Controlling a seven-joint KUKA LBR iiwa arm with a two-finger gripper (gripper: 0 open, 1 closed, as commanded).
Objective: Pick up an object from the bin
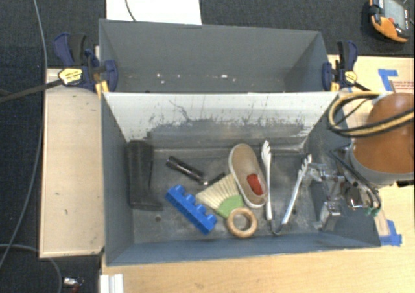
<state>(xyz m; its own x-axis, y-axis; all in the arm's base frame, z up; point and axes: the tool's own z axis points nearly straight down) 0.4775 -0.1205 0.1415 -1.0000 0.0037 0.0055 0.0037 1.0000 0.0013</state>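
My gripper (329, 210) hangs low at the bin's right side, close to the right wall, with nothing seen in it. Just left of it lie metal tongs (292, 193), their right arm running from upper right down to a joined end near the front wall. The tongs' left arm (266, 170) lies upright. Further left is a beige shoe-shaped thing with a red inside (249, 175).
A tan tape roll (242, 222), a cream and green brush-like thing (222, 198), a blue toothed block (191, 209), a black marker (185, 168) and a black oblong block (139, 174) spread leftward across the floor. The arm with its orange cover and cables comes in over the right rim.
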